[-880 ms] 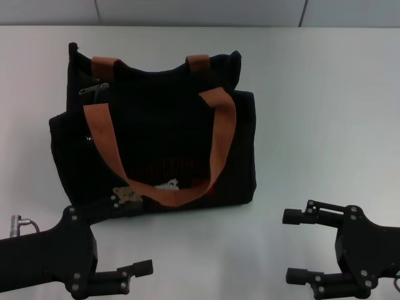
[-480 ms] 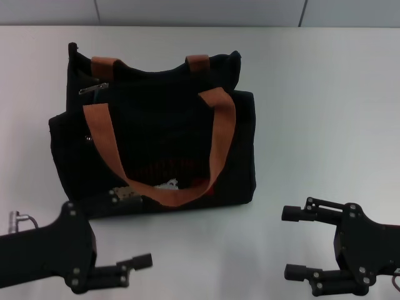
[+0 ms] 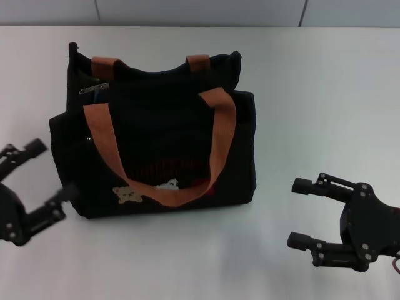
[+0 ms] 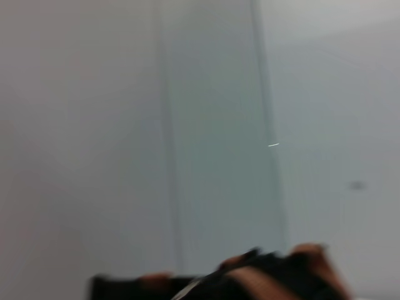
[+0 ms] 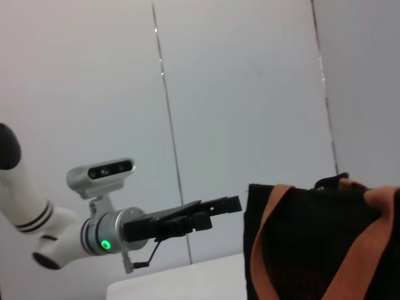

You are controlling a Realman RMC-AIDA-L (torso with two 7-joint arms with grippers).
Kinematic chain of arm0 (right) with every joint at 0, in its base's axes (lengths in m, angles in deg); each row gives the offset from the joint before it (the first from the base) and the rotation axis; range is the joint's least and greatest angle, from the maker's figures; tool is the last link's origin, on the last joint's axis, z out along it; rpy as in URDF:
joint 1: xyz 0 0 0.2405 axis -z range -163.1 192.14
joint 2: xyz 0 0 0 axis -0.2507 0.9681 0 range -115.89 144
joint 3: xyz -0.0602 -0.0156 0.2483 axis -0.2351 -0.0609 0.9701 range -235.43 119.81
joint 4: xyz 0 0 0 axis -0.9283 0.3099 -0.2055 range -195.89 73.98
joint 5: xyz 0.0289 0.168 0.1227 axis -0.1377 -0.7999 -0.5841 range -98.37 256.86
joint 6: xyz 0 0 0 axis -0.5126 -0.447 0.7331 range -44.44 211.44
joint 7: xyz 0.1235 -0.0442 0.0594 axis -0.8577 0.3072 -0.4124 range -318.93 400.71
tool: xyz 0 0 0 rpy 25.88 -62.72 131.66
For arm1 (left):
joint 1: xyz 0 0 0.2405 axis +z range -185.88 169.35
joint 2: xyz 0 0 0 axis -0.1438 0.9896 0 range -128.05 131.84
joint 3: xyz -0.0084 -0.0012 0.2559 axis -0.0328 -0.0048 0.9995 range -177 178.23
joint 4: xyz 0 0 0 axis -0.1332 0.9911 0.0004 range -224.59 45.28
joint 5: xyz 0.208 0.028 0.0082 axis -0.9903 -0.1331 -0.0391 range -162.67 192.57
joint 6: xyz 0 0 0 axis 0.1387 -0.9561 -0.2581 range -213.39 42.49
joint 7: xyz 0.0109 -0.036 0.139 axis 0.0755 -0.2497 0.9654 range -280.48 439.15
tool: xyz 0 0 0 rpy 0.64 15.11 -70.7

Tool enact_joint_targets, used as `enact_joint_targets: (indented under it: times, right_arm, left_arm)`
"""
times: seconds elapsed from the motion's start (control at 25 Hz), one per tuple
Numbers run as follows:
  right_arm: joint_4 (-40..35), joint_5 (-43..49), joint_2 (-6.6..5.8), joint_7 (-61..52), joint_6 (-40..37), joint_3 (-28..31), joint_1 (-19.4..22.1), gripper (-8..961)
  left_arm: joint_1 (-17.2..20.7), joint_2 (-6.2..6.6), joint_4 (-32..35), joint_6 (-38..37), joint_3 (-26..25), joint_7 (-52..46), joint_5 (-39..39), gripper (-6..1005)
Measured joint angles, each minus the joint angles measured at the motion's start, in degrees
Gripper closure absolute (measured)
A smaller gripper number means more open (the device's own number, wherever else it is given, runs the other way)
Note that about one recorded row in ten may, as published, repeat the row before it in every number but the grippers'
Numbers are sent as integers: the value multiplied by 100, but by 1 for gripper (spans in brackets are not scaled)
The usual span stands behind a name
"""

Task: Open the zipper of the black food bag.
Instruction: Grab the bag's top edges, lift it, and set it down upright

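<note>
The black food bag (image 3: 156,134) stands upright on the white table (image 3: 312,106), left of centre in the head view, with two orange-brown handles and a tan bear patch low on its front. The zipper's small silver pull (image 3: 94,88) shows at the top left end of the bag. My left gripper (image 3: 51,171) is open just off the bag's left side, its lower finger close to the bottom left corner. My right gripper (image 3: 297,212) is open over the table, right of the bag and apart from it. The right wrist view shows the bag (image 5: 319,244) and the left gripper (image 5: 220,206) beside it.
A grey wall with panel seams (image 3: 200,11) runs behind the table's far edge. The left wrist view is blurred, with only the bag's top (image 4: 262,281) at its lower edge.
My left arm has swung from the front of the table, below the bag, out to the bag's left side. My right gripper has shifted slightly toward the table's far edge.
</note>
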Motion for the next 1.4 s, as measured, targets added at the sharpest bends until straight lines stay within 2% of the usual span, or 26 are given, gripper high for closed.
enact_joint_targets:
  times: [0.12, 0.32, 0.4, 0.52, 0.6, 0.84, 1.04, 1.2, 1.28, 1.4]
  right_arm:
    - [57, -5, 0, 12, 6, 46, -11, 113]
    - [70, -5, -2, 12, 48, 59, -35, 113]
    - [74, -5, -3, 12, 51, 59, -34, 113]
    - [76, -6, -5, 12, 51, 59, -34, 113]
    - [76, -6, -6, 12, 51, 62, -32, 113]
    - [89, -152, -3, 31, 39, 110, -13, 113]
    - [525, -1318, -12, 445, -52, 124, 126, 113]
    - [1440, -2991, 11, 1105, -29, 274, 185, 113]
    - [2059, -3762, 21, 1660, -46, 317, 36, 113]
    - [2525, -4213, 32, 2045, -11, 321, -323, 113]
  left_arm:
    - [56, -6, -36, 288, -261, -34, -7, 185]
    - [-20, -19, -141, 817, -265, -52, -54, 186]
    - [-171, -20, -432, 1090, -261, -29, -65, 186]
    - [-220, -20, -486, 1151, -261, -21, -65, 187]
    - [-437, -32, -759, 1384, -264, 72, -70, 188]
    - [-624, -38, -1157, 1891, -395, 335, 1, 189]
    - [-639, -42, -1561, 1700, -598, 1141, 66, 376]
    - [-745, -41, -1803, 1560, -605, 1729, 113, 465]
    - [-821, -46, -1856, 1531, -605, 1943, 122, 510]
    - [-957, -57, -1908, 1427, -595, 2146, 122, 576]
